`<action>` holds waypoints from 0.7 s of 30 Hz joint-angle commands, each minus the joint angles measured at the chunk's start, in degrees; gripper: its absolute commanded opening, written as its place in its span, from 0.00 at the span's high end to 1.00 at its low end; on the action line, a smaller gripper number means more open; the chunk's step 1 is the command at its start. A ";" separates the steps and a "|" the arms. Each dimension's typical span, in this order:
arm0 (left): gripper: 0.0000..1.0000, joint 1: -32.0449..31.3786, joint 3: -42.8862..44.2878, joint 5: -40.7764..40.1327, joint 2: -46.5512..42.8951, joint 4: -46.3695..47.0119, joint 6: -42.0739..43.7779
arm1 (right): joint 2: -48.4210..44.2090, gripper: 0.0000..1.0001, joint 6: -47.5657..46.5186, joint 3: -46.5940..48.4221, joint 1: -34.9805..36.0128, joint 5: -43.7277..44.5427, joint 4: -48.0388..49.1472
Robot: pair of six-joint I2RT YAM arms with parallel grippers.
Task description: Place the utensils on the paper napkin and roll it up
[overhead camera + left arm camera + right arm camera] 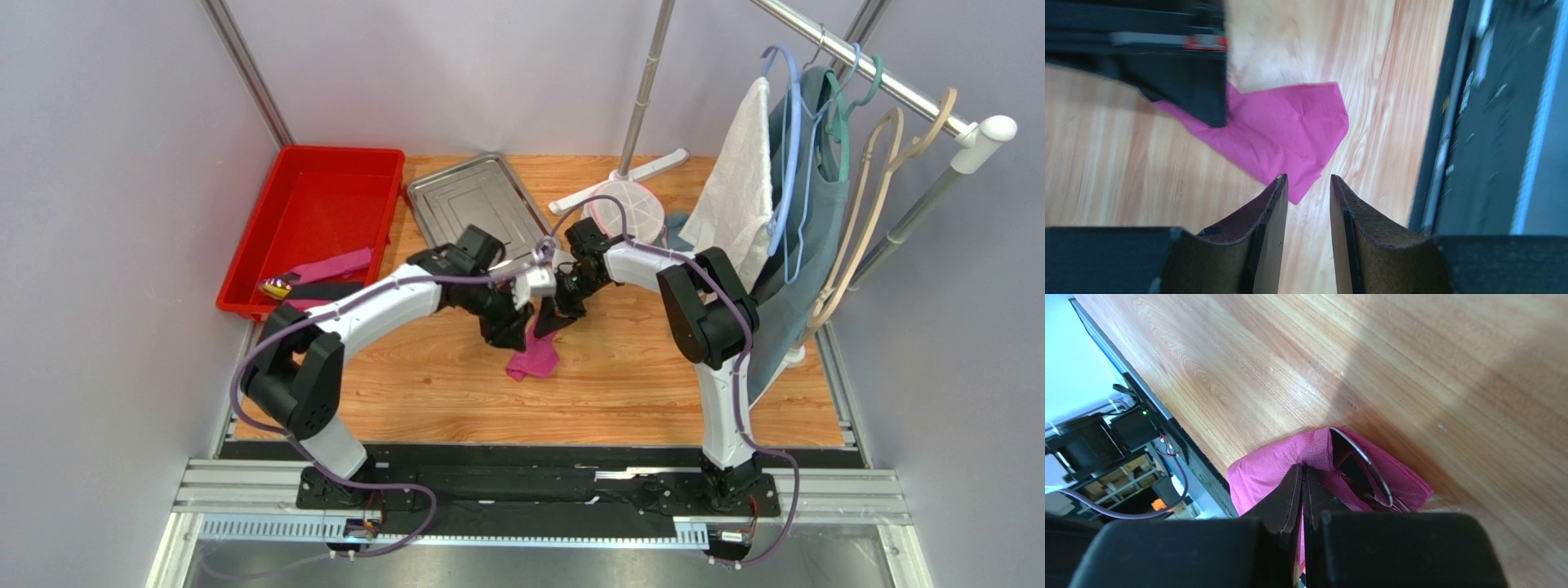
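Note:
The magenta paper napkin (pixel 535 355) lies crumpled and partly folded on the wooden table, just in front of both grippers. My right gripper (pixel 1301 473) is shut on a fold of the napkin (pixel 1272 468). A slim shiny silver utensil (pixel 1367 465) shows inside the fold, mostly hidden by paper. My left gripper (pixel 1308 180) is open and empty, its fingertips well above the near corner of the napkin (pixel 1284 131). In the top view the left gripper (pixel 518 321) and the right gripper (pixel 558 306) are close together over the napkin.
A red bin (pixel 313 221) holding a pink item stands at the back left. A steel tray (pixel 478 202) lies behind the grippers. A garment rack with hangers and a white towel (pixel 736 184) stands on the right. The black front rail (pixel 1475 122) is near.

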 commanded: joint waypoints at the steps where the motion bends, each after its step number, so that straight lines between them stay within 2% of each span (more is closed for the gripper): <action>1: 0.60 3.33 0.39 13.52 -1.59 8.69 -27.23 | 2.59 0.98 -5.89 2.02 0.22 6.80 0.87; 9: 0.69 6.14 -6.91 17.13 7.89 27.66 -53.50 | 3.47 0.98 -8.97 3.52 0.49 7.06 -0.27; 14: 0.73 6.76 -8.05 17.13 12.92 30.67 -58.02 | 3.74 0.98 -10.03 4.22 0.49 7.06 -1.07; 21: 0.87 8.95 -11.83 15.90 19.42 30.32 -59.78 | 2.33 0.96 -9.33 4.92 0.40 6.28 -1.42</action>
